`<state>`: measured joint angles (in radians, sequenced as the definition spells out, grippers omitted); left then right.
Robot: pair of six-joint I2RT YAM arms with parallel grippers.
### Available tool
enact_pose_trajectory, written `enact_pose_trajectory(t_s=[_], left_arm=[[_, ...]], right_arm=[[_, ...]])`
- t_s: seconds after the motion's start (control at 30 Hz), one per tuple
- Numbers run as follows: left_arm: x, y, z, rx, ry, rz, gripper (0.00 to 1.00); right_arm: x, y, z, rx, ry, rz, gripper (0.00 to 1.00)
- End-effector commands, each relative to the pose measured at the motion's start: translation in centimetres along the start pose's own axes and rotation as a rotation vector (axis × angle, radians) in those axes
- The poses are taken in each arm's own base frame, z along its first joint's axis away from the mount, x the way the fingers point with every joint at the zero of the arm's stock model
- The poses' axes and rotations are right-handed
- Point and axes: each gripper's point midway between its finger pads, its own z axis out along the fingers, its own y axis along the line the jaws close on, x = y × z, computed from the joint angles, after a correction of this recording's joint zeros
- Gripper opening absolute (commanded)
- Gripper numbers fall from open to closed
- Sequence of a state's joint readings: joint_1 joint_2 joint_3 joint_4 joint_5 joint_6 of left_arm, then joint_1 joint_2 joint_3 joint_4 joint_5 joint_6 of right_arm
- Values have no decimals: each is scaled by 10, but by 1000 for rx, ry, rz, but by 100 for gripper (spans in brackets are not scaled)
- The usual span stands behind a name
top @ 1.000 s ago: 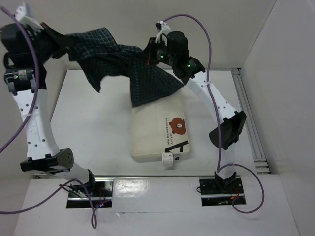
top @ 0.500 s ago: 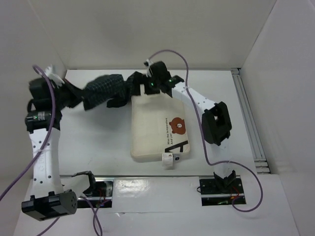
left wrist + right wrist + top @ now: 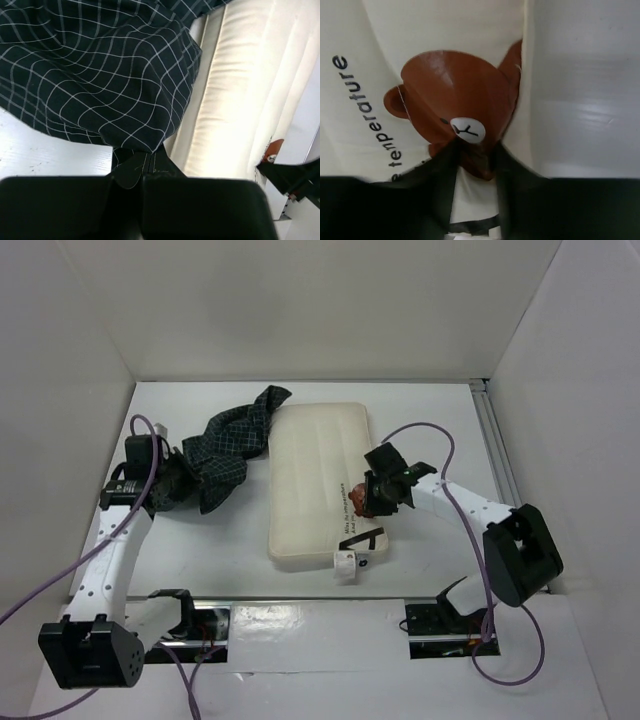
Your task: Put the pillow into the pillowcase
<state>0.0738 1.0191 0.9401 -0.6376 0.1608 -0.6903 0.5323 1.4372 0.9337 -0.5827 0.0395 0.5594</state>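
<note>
The cream pillow (image 3: 310,475) lies flat mid-table, its bear print and black lettering at the right edge and a white tag (image 3: 345,563) at its near end. The dark checked pillowcase (image 3: 232,443) lies crumpled on the table against the pillow's far left side. My left gripper (image 3: 186,480) is shut on the pillowcase's near edge; the left wrist view shows the cloth (image 3: 100,75) pinched at the closed jaws (image 3: 145,161), with the pillow (image 3: 245,100) beside it. My right gripper (image 3: 364,496) is closing on a fold of the pillow's right edge at the bear print (image 3: 455,100), which bunches between its fingers (image 3: 475,165).
White enclosure walls stand at the back and on both sides. A metal rail (image 3: 505,480) runs along the table's right edge. The arm bases sit at the near edge, with loose purple cables around both arms.
The pillowcase, held high by both grippers, came down to the table left of the pillow. My right gripper let it go and moved to grip the pillow's right edge.
</note>
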Motion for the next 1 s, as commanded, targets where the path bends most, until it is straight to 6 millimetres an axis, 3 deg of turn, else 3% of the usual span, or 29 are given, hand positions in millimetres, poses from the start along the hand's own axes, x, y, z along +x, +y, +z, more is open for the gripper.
enact_pose_trajectory(t_s=[0.0,0.07,0.13,0.2,0.23,0.3,0.37,0.4,0.43,0.47,0.5,0.53,0.57,0.6,0.63,0.7,0.77,0.8,0.87,0.9,0.97], left_arm=[[-11,-23,-5,56,-55,47,0],[-5,-27,-3,59,-25,73,0],[8,-37,0,81,14,109,0],[19,-44,3,95,47,136,0],[34,-55,9,118,97,157,0],[52,-69,14,157,153,201,0],[85,-89,20,197,249,264,0],[94,-98,22,218,268,292,0],[116,-117,15,282,327,367,0],[126,-128,15,339,364,451,0],[147,-130,28,355,463,500,7],[157,-145,20,426,549,536,25],[163,-143,25,398,594,559,51],[162,-128,40,289,606,590,60],[163,-123,38,273,622,589,67],[140,-108,50,131,522,593,81],[101,-89,51,3,402,537,81],[89,-85,50,-18,367,486,80],[72,-58,46,-104,323,403,78],[56,-42,47,-158,285,311,78],[47,-11,46,-252,252,220,78]], right_arm=[[-9,-1,4,26,-67,73,0],[-24,-32,-10,161,-120,140,0],[-59,-67,-39,290,-264,255,0],[-71,-94,-63,383,-321,326,0],[-88,-110,-84,432,-405,387,0],[-93,-129,-102,496,-444,431,0],[-102,-145,-115,540,-487,446,0],[-109,-144,-114,509,-496,433,0],[-113,-135,-112,446,-473,410,40],[-119,-131,-109,434,-452,370,64],[-125,-125,-108,407,-450,354,80],[-129,-112,-109,364,-455,315,88],[-135,-97,-107,314,-447,272,95],[-137,-75,-104,256,-458,216,97],[-137,-64,-103,239,-453,181,100],[-137,-35,-100,217,-451,88,100],[-131,-14,-93,192,-429,28,100],[-117,14,-80,120,-374,-69,100],[-104,43,-69,48,-339,-137,100],[-83,68,-57,-15,-286,-210,100],[-62,92,-44,-78,-237,-264,100]])
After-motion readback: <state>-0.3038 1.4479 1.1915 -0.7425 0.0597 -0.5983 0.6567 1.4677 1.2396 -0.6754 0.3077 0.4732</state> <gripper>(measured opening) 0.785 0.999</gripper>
